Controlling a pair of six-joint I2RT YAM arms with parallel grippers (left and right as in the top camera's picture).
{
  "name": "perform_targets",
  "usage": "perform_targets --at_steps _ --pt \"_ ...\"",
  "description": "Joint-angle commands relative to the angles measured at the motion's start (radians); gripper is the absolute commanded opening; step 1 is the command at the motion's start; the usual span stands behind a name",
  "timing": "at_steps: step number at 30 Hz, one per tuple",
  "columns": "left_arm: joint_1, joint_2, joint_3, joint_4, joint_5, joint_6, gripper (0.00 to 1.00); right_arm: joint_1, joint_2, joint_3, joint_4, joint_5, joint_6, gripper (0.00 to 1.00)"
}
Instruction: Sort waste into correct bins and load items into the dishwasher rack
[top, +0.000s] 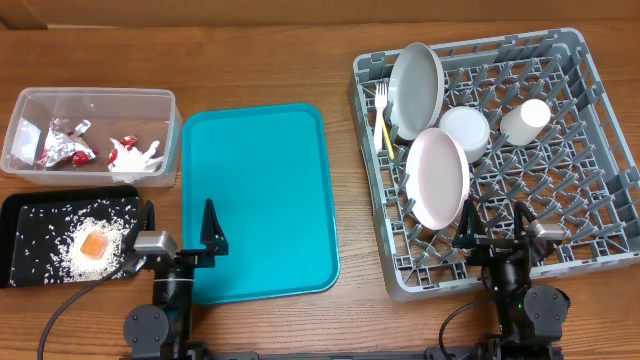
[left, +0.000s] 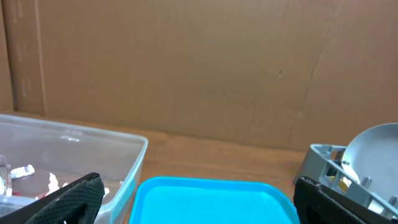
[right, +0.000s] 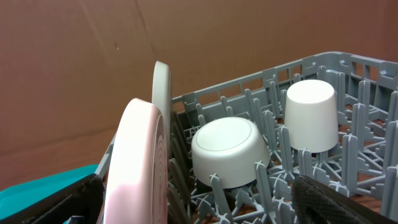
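Observation:
The grey dishwasher rack (top: 590, 150) on the right holds a grey plate (top: 417, 85) and a pale pink plate (top: 437, 175) on edge, an upturned white bowl (top: 465, 132), a white cup (top: 526, 120) and a fork (top: 384, 125). The clear tub (top: 90, 100) holds foil wrappers (top: 65, 145) and a napkin (top: 135, 160). Rice and an orange cube (top: 93, 245) lie in the black tray (top: 30, 215). My left gripper (top: 178, 228) is open and empty over the teal tray's near left edge. My right gripper (top: 494, 225) is open and empty at the rack's near wall, facing the bowl (right: 230, 152) and cup (right: 311, 115).
The flat teal tray (top: 260, 200) lies bare between the bins and the rack, also in the left wrist view as the teal tray (left: 211, 199). A brown cardboard wall (left: 186, 62) stands behind the table. The pink plate (right: 137, 168) stands close by my right gripper's left finger.

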Motion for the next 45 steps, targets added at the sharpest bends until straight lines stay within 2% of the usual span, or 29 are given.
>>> perform_targets --at_steps 1,7,45 --pt "0.011 -0.017 -0.021 -0.022 0.010 -0.018 1.00 -0.006 -0.012 -0.010 0.004 0.012 -0.007 1.00" --pt "0.045 -0.017 -0.021 -0.193 -0.026 -0.006 1.00 -0.006 -0.012 -0.010 0.004 0.012 -0.007 1.00" --pt "0.045 -0.015 -0.021 -0.186 -0.037 -0.006 1.00 -0.006 -0.012 -0.010 0.004 0.012 -0.007 1.00"
